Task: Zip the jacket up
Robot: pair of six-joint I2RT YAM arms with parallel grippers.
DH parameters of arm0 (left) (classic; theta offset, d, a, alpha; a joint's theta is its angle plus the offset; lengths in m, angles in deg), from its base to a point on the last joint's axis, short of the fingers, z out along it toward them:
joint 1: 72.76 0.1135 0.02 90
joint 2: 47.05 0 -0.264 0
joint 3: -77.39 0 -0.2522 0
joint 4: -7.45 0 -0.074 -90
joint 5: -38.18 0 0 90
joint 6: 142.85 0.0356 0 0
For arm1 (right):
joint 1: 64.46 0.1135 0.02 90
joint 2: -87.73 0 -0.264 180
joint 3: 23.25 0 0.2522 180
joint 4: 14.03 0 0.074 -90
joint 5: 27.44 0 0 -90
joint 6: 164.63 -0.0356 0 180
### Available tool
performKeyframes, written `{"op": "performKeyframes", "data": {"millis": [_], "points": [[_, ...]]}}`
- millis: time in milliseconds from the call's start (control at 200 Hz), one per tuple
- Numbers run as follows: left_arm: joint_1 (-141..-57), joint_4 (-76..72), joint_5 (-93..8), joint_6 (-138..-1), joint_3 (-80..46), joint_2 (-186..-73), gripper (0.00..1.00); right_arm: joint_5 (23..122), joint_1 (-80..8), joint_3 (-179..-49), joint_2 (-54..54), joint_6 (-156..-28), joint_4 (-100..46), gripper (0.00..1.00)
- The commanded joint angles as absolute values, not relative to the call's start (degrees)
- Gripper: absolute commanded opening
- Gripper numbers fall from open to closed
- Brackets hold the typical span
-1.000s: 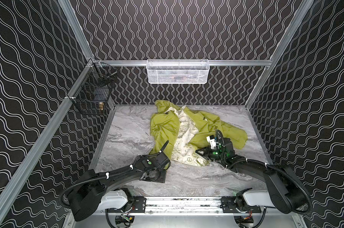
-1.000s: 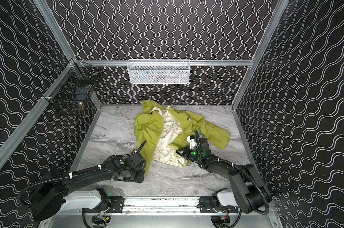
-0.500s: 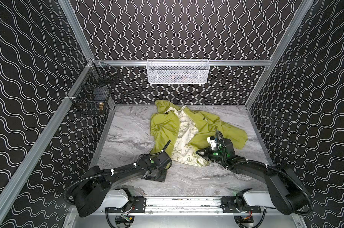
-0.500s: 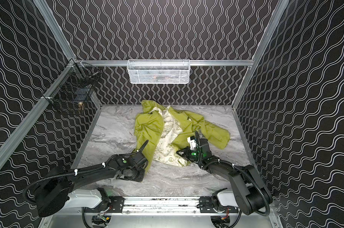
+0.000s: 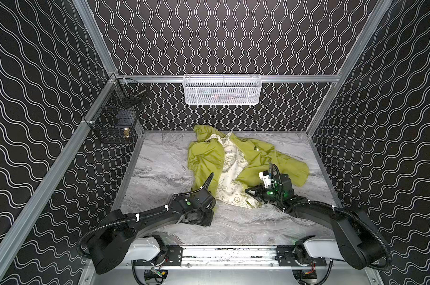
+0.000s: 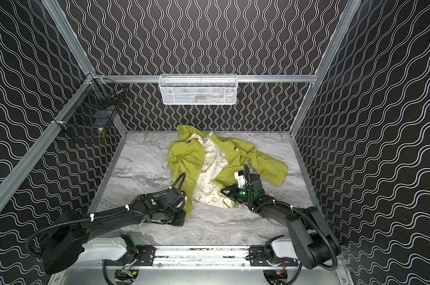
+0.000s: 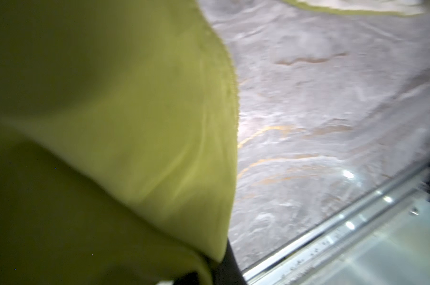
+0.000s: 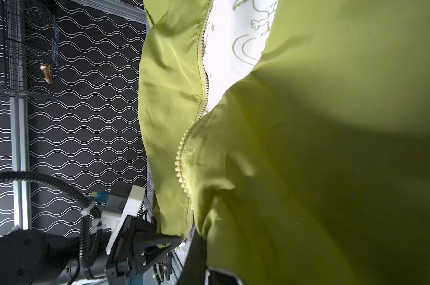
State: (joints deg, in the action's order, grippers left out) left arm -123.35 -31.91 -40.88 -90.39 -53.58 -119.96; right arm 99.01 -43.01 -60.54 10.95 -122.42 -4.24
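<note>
The yellow-green jacket [image 5: 204, 158] [image 6: 184, 158] lies open on the marble table in both top views, its cream printed lining [image 5: 231, 160] showing between the front panels. My left gripper [image 5: 211, 211] [image 6: 187, 212] is shut on the bottom corner of the left front panel; in the left wrist view the fabric [image 7: 110, 123] drapes over the gripper [image 7: 209, 271]. My right gripper [image 5: 247, 191] [image 6: 223, 191] is shut on the lower edge of the right front panel [image 8: 307, 148]. The right wrist view shows the two rows of zipper teeth [image 8: 181, 153] apart, and the left gripper [image 8: 170, 240] pinching the hem.
A white mesh basket [image 5: 222, 90] hangs on the back wall. A black wire basket [image 5: 115, 118] hangs on the left wall. An aluminium rail [image 5: 228, 251] runs along the table's front edge. Bare marble [image 5: 159, 167] lies left of the jacket.
My left gripper has gone from open to shut on the jacket's bottom left corner, the wrist shifting slightly. The right gripper has stayed shut on its panel.
</note>
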Motion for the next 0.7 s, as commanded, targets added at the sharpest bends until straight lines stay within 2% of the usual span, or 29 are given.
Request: {"op": "performKeyframes", "data": {"millis": [0,315,535,696], "points": [[-123.35,-22.04,-35.13,-89.67,-54.29,-119.74,0.01,98.1,-43.19,-60.83,11.74,-122.09,-4.77,0.0],[-122.83,2.68,-32.44,-90.07,-55.42,-126.11,0.0,96.88,-44.92,-60.51,13.96,-120.46,-9.14,0.0],[-119.64,30.83,-29.9,-97.68,-59.72,-137.09,0.0,96.49,-46.09,-60.13,15.13,-119.63,-11.27,0.0],[-119.55,36.49,-30.62,-99.72,-60.68,-142.47,0.0,96.38,-46.15,-59.96,15.81,-119.63,-11.78,0.0]]}}
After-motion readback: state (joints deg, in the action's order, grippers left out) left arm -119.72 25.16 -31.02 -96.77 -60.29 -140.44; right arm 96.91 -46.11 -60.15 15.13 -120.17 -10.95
